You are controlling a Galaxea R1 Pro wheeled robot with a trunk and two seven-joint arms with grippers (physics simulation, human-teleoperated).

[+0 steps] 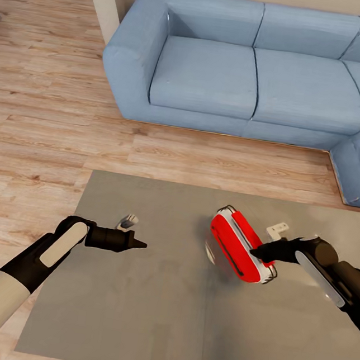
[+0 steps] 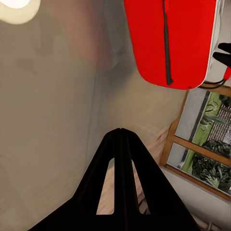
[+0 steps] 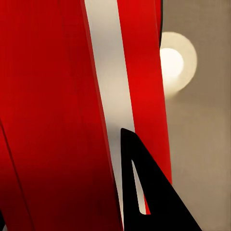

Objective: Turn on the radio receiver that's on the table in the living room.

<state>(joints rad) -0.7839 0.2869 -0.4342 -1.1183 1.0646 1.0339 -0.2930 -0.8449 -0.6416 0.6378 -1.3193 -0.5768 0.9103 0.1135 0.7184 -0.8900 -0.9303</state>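
The bright red radio receiver (image 1: 238, 245) with its white band (image 3: 111, 72) lies tilted on the right half of the grey table (image 1: 130, 309). My right gripper (image 1: 253, 250) is shut, and its tip (image 3: 124, 133) touches the radio's side at the white band. My left gripper (image 1: 142, 245) is shut too and hovers over the table's left half, pointing toward the radio (image 2: 171, 38) with a clear gap between them. The dark slot (image 2: 166, 43) runs down the radio's red face.
A blue L-shaped sofa (image 1: 244, 69) stands beyond the table, across a strip of light wood floor (image 1: 43, 101). The glossy tabletop mirrors a ceiling lamp (image 3: 173, 62). The table's left edge (image 1: 51, 265) lies under my left forearm.
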